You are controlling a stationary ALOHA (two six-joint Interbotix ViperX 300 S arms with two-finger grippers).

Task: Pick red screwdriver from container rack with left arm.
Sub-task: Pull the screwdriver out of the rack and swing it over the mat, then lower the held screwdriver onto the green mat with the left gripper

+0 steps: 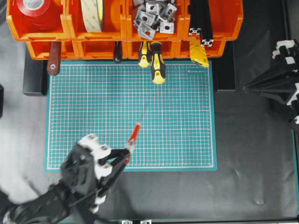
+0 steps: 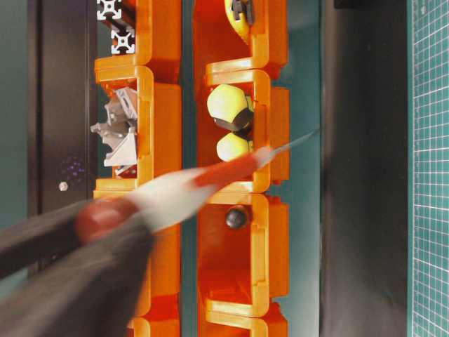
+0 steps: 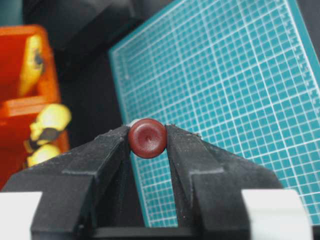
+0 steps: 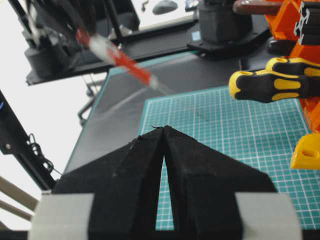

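My left gripper point(image 1: 127, 150) is shut on the red screwdriver point(image 1: 134, 132), holding it in the air over the lower middle of the green mat point(image 1: 177, 116). The left wrist view shows its dark red end cap point(image 3: 147, 138) pinched between my two black fingertips point(image 3: 181, 141). Its thin shaft points up toward the orange container rack point(image 1: 124, 28) at the far edge. From the right wrist view the red screwdriver point(image 4: 120, 56) hangs tilted above the mat's left corner. My right gripper point(image 4: 164, 129) is shut and holds nothing; in the overhead view my right gripper point(image 1: 247, 86) rests at the right side.
Two yellow-and-black screwdrivers point(image 1: 156, 60) stick out of the rack's lower bins onto the mat. A brown flat handle point(image 1: 53, 59) hangs from the left bin and a yellow tool point(image 1: 199, 53) from the right one. Upper bins hold tape rolls point(image 1: 37, 11) and metal brackets point(image 1: 152, 16).
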